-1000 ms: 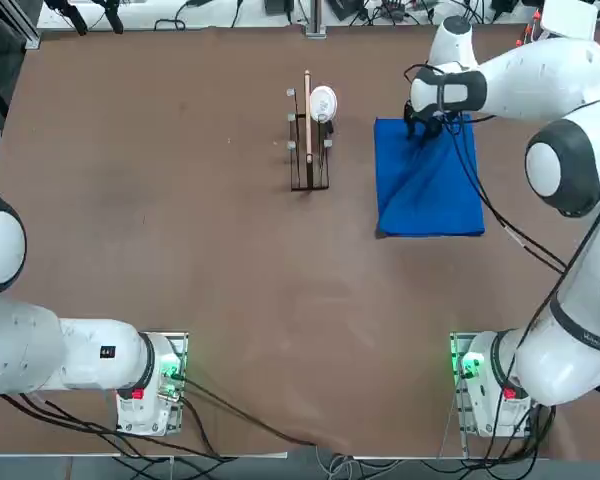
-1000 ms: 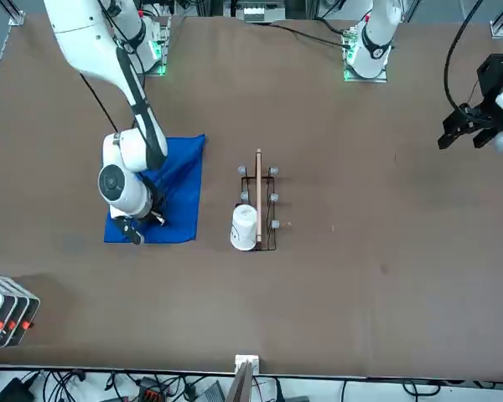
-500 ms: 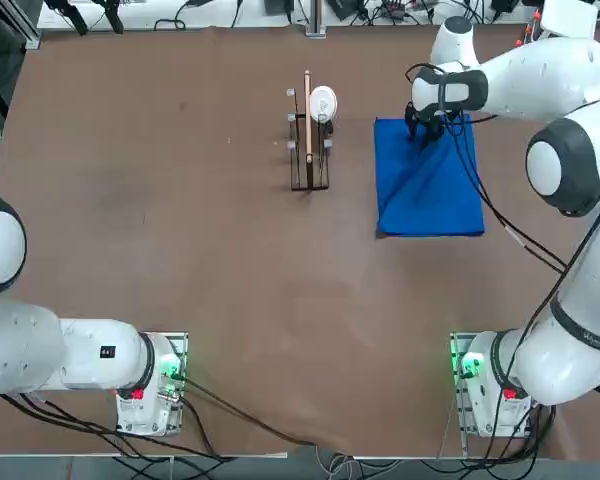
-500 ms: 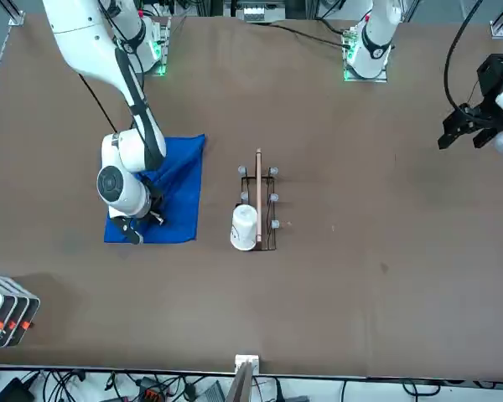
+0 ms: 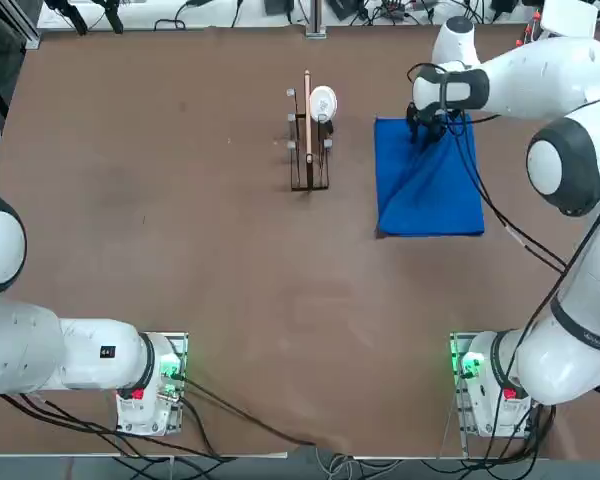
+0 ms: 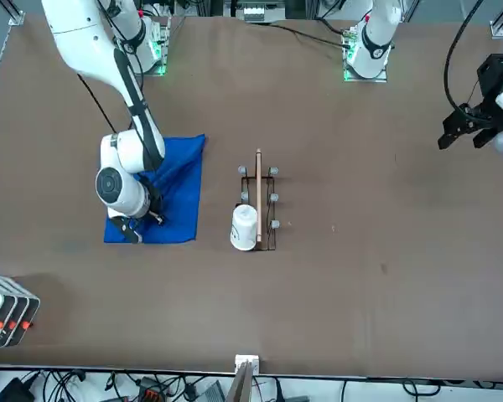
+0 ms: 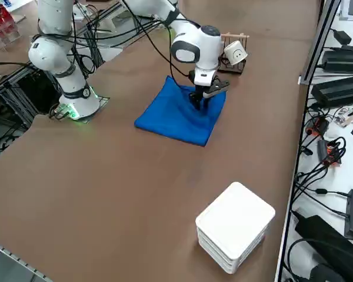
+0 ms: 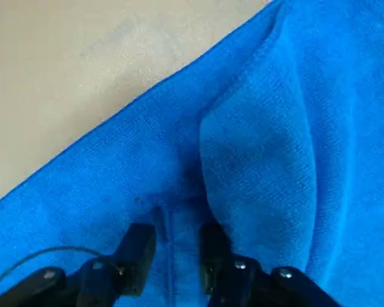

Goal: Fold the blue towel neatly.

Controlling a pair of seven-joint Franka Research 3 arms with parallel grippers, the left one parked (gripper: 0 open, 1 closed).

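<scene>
Brown bench (image 5: pixel 180 200) carries one blue towel (image 5: pixel 430 190), one wooden rack (image 5: pixel 308 150) beside it; right gripper (image 8: pixel 174 246), fingers narrowly parted, pinches towel's fold.

The blue towel (image 5: pixel 428 180) lies on the brown worktop (image 5: pixel 180 200) in the upper right of the top view. It is bright blue, folded into a tidy rectangle, mostly flat. A soft ridge runs slantwise across it, and its far edge is puckered up.
</scene>
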